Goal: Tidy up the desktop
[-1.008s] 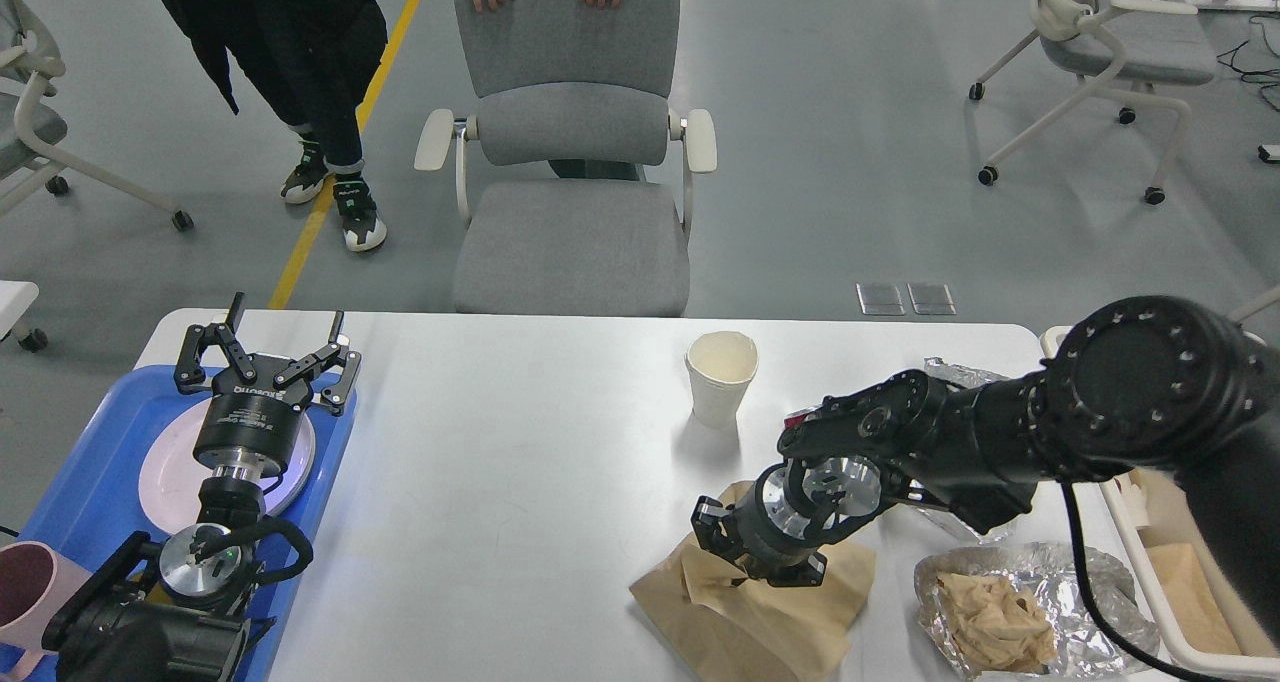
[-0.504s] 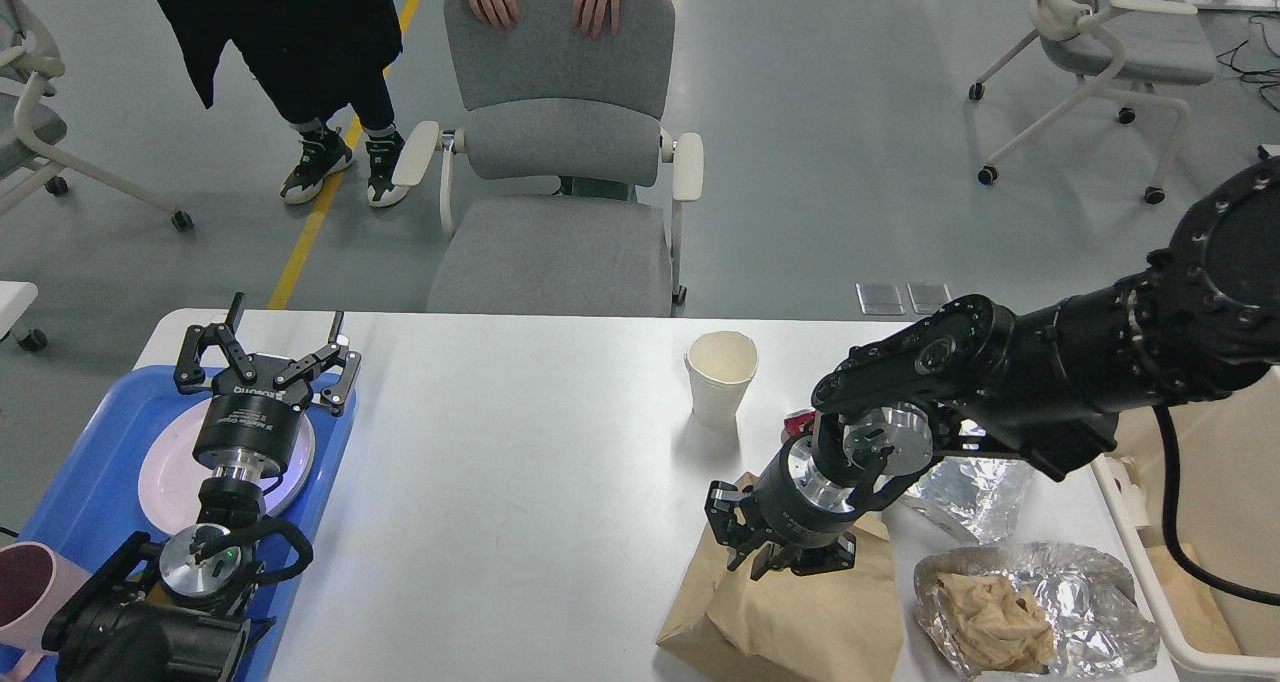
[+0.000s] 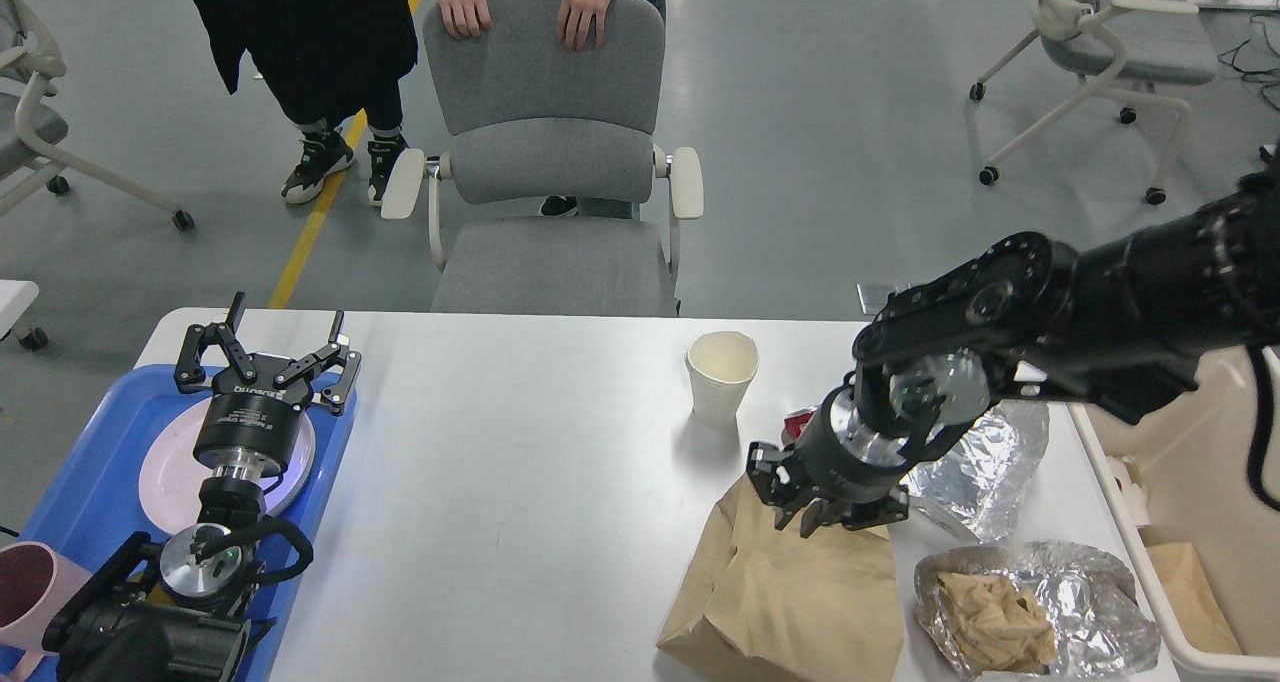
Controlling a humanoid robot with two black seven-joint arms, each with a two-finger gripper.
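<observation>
At 8 o'clock a blue tray sits on the left end of the desktop, the wide white top that fills the lower half of the view from 9 to 3 o'clock. On the tray lies a pale plate, and a pink mug shows at the edge near 8 o'clock. Over the plate hangs the left gripper, its 2 fingers spread wide with nothing between them. Beyond the desktop at 12 o'clock stands a grey chair with 2 hands on its backrest, and a person in black stands at 11 o'clock. Just right of centre a white paper cup stands upright. At 5 o'clock a brown paper bag lies flat, and the right gripper points down at the bag's upper edge; I cannot tell whether its fingers are open or shut, or whether they pinch the paper. Crumpled foil lies behind it at 4 o'clock, and a second foil wrap holding brown paper lies nearer, beside a beige bin at the right edge
</observation>
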